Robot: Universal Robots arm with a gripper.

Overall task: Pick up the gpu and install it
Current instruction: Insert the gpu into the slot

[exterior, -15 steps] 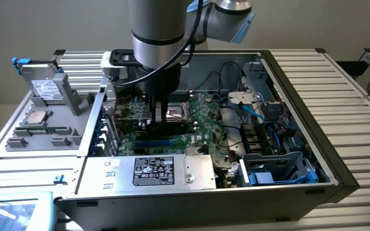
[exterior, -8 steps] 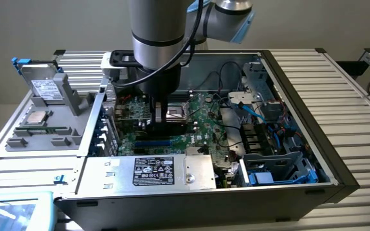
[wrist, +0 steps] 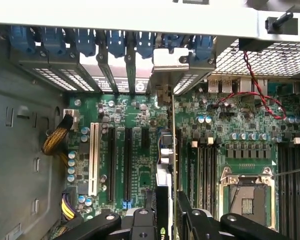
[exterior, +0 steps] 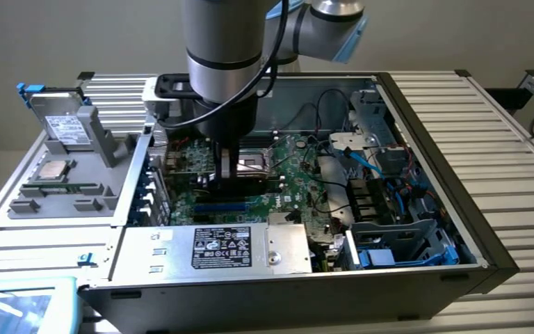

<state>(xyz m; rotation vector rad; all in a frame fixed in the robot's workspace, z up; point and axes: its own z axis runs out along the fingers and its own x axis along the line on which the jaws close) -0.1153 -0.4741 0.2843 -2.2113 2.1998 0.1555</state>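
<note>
Nearest the wrist camera, the jaws stand narrow, clamped on the gpu (wrist: 163,197), which stands on edge between them. Its long axis runs parallel to the black expansion slots (wrist: 127,160) of the motherboard (wrist: 140,112), leading away from the jaws toward the blue clips (wrist: 115,42) at the rear wall, where a bright bracket (wrist: 170,62), apparently its own, sits. The card lies between those slots and the CPU socket (wrist: 247,195). Seen from the room, the arm (exterior: 225,62) reaches straight down into the open case (exterior: 434,104). Whether the card is seated cannot be told.

hand (wrist: 166,216) clamped on gpu (wrist: 164,155), edge-on over green motherboard (wrist: 140,115)
</note>
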